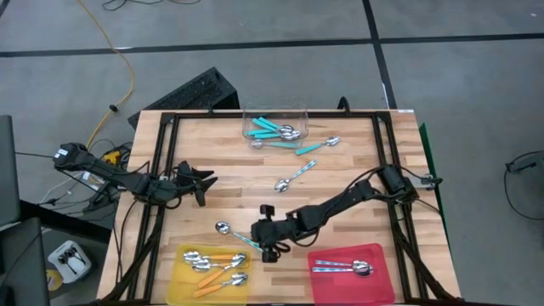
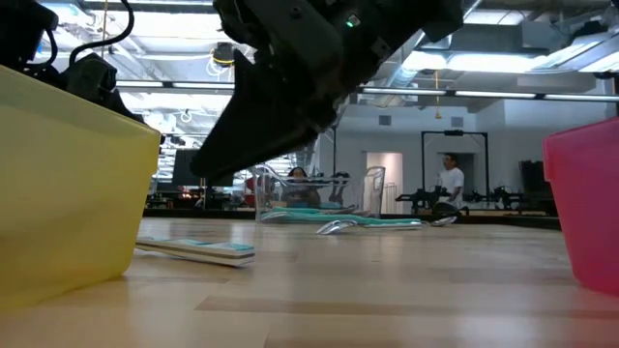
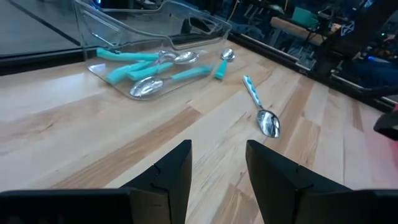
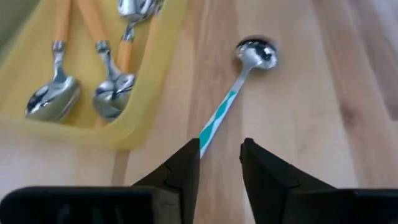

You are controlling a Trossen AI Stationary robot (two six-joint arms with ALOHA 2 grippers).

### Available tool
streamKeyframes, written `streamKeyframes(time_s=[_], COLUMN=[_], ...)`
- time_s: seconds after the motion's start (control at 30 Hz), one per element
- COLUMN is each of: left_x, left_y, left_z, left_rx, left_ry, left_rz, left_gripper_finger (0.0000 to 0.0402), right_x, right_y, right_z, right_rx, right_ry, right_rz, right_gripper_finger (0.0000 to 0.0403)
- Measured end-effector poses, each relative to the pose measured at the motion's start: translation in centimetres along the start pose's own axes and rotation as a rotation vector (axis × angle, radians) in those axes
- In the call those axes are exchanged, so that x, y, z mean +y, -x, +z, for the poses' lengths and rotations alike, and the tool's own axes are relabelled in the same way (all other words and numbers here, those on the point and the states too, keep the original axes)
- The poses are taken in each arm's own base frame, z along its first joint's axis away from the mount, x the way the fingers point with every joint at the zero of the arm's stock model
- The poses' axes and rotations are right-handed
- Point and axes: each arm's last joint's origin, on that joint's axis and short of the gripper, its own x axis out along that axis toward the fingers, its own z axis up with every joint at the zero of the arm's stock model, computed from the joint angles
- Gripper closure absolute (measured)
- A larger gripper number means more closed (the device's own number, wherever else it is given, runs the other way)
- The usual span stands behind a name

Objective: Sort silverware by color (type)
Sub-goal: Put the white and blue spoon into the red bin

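Your right gripper [image 4: 219,163] hangs low over the table [image 1: 357,161] beside the yellow tray [image 1: 183,285], fingers apart, above the handle end of a patterned teal-and-white spoon [image 4: 239,84] without clamping it. Orange spoons [image 1: 212,265] lie in that tray; patterned teal-and-white spoons [image 1: 344,268] lie in the red tray [image 1: 374,285]. Plain teal spoons [image 1: 276,130] rest in the clear tub [image 1: 302,112] — another and a patterned one just outside it. Your left gripper [image 3: 217,168] waits at the table's left edge, fingers apart.
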Motion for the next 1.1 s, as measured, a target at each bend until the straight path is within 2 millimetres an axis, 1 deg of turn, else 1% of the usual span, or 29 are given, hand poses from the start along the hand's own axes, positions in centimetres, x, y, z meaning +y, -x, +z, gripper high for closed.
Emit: streamKeyframes(time_s=[0.07, 0.17, 0.27, 0.37, 0.6, 0.67, 0.77, 0.83, 1.1], left_x=[0.0, 0.0, 0.0, 0.0, 0.1, 0.1, 0.1, 0.1, 0.1], left_y=[0.0, 0.0, 0.0, 0.0, 0.0, 0.0, 0.0, 0.0, 0.0], left_z=[0.0, 0.0, 0.0, 0.0, 0.0, 0.0, 0.0, 0.0, 0.0], left_rx=[0.0, 0.0, -0.001, -0.008, -0.013, -0.013, -0.013, -0.012, -0.014], left_ry=[0.002, 0.002, 0.001, 0.001, 0.001, 0.001, 0.002, 0.001, 0.003], left_rz=[0.001, 0.002, 0.003, 0.014, 0.023, 0.023, 0.023, 0.023, 0.026], left_gripper_finger=[0.0265, 0.0265, 0.0265, 0.0265, 0.0265, 0.0265, 0.0265, 0.0265, 0.0265], right_x=[0.0, 0.1, 0.7, 1.0, 1.1, 1.3, 1.3, 1.4, 1.6], right_y=[0.0, 0.1, 0.2, 0.3, 0.2, -0.7, -1.5, -1.8, -1.8], right_z=[0.2, 0.2, 0.1, 0.0, -0.2, -0.8, -2.0, -2.0, -2.0], right_rx=[-0.011, -0.013, -0.013, -0.008, -0.013, -0.016, 0.033, 0.02, 0.013], right_ry=[-0.01, -0.01, -0.03, -0.047, -0.038, -0.039, -0.034, -0.062, -0.066], right_rz=[0.001, 0.003, 0.015, 0.021, -0.036, -0.034, -0.041, -0.038, -0.03], right_gripper_finger=[0.0246, 0.0207, 0.017, 0.0152, 0.0148, 0.0148, 0.0148, 0.0148, 0.0148])
